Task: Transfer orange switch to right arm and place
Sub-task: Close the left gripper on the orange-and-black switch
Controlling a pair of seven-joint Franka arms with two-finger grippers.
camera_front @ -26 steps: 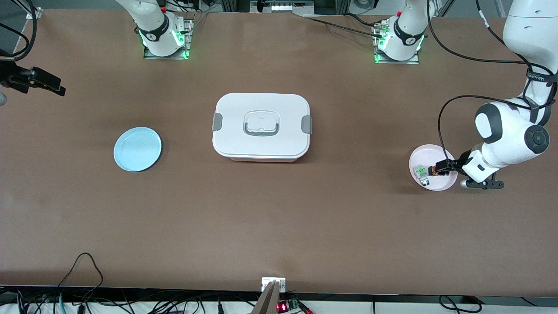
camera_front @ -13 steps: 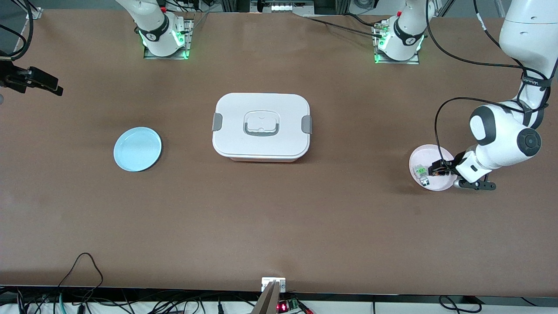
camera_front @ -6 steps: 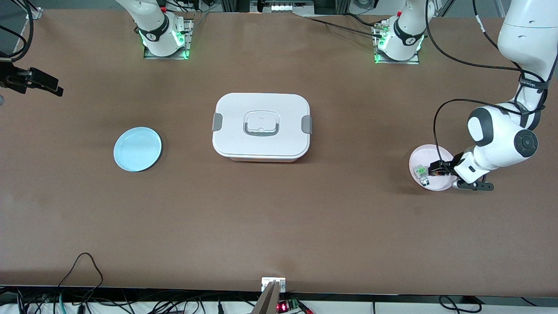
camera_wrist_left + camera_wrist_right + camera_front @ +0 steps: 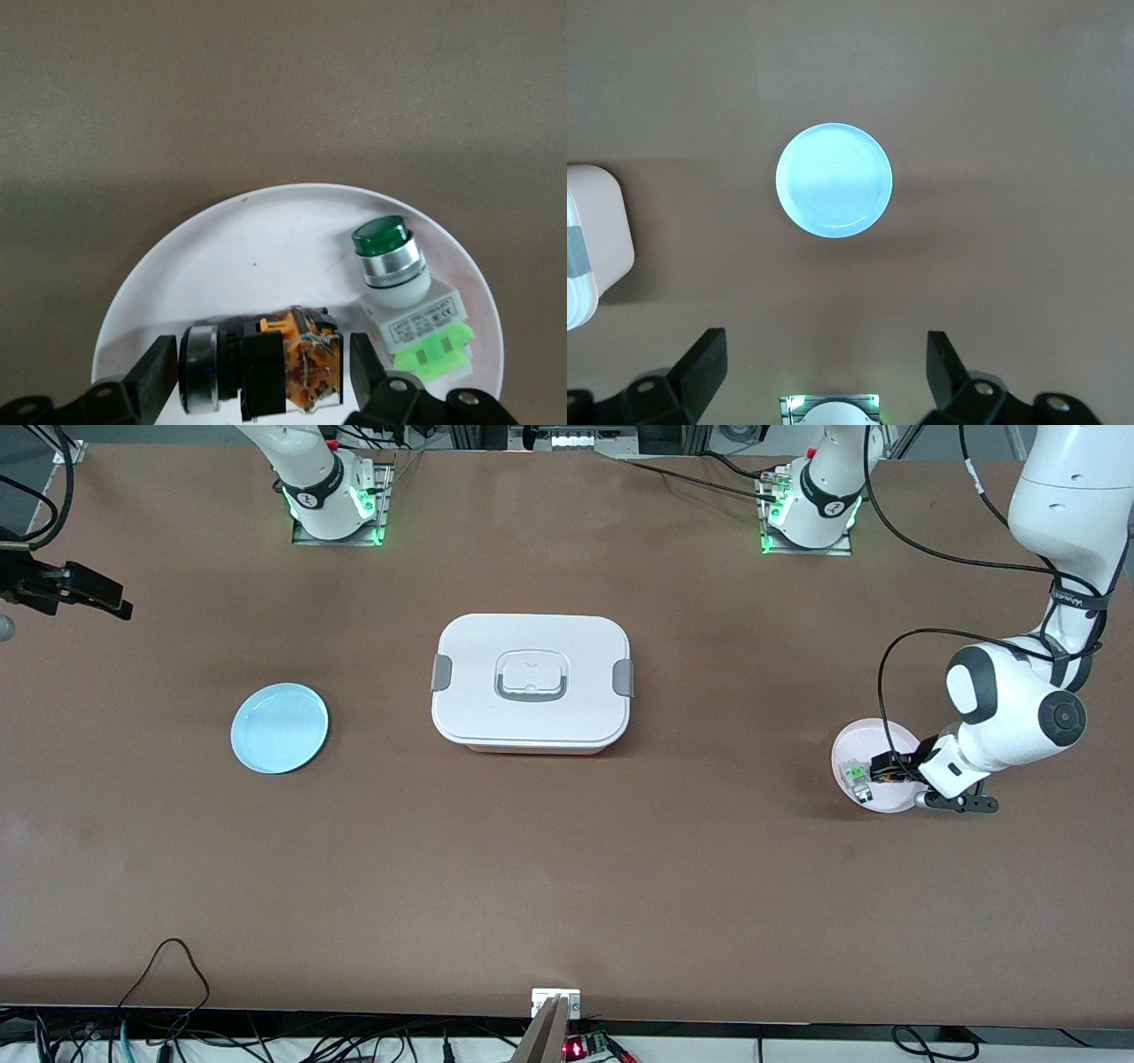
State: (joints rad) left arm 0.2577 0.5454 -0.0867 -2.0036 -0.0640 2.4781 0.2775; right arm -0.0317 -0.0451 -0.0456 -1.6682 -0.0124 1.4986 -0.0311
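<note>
We are seeing the left gripper [image 4: 257, 385] low over the pink plate [image 4: 864, 735] at the left arm's end of the table. Its fingers [image 4: 158, 382] are standing apart on both sides of the orange switch [image 4: 266, 370], which is lying on its side on the plate, and we cannot tell whether they are already touching it. Just beside the switch, on the same plate, the green switch [image 4: 403, 297] is lying too; it is carrying a small white label, but the print is too small for us to read.

Farther from the front camera, in the middle of the table, the white lidded box [image 4: 532, 682] is standing with grey clips at its two ends. The blue plate [image 4: 279, 727] is lying toward the right arm's end.

The right gripper [image 4: 824, 376] is waiting high over the table, with its fingers spread wide and holding nothing.
</note>
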